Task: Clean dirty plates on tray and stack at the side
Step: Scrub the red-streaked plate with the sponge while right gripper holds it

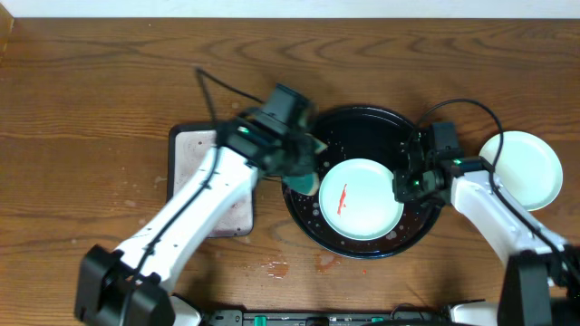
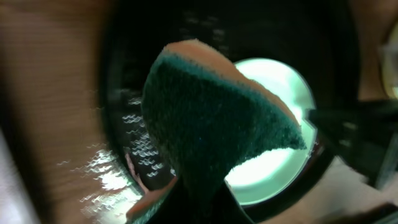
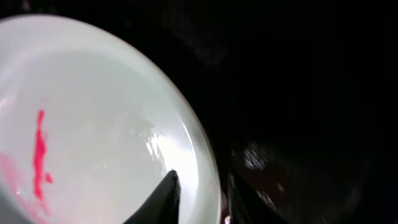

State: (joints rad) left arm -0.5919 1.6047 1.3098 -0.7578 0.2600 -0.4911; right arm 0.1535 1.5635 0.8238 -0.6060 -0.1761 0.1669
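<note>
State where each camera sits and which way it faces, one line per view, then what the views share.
Overhead: fixed above the table, facing straight down; shows the left arm, the right arm, the black tray and a clean plate.
Left wrist: on the left arm, facing down past the sponge in the left gripper.
Right wrist: low over the tray, facing the smeared plate, whose rim the right gripper is closing on.
Shared: all three show the smeared plate.
</note>
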